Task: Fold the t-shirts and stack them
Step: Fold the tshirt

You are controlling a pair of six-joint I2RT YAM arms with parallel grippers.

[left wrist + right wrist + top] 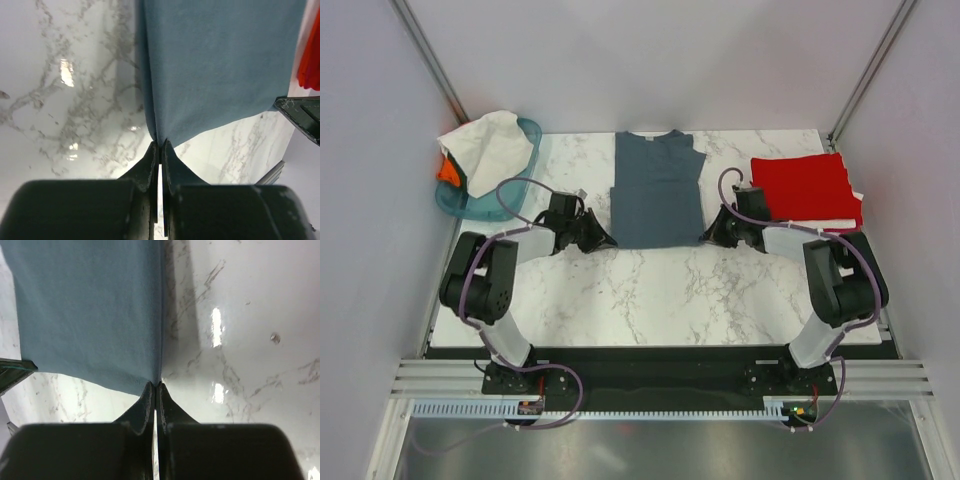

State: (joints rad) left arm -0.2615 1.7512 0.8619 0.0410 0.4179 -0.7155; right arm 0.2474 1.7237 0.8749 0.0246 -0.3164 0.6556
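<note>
- The left end effector [160,146] is clamped on the near-left corner of the blue-grey t-shirt [658,190].
- The right end effector [155,385] is pinched on its near-right corner.
- The shirt lies flat mid-surface [650,290], collar far.
- A folded red t-shirt [805,185] lies far right.
- Far left, a white t-shirt [485,145] and an orange t-shirt [447,172] sit in a teal basket [525,180].

Top cam's looking down on the whole table [660,290] from the near side; both wrist cams are sitting close, facing away, sharing the blue-grey t-shirt [658,190].
</note>
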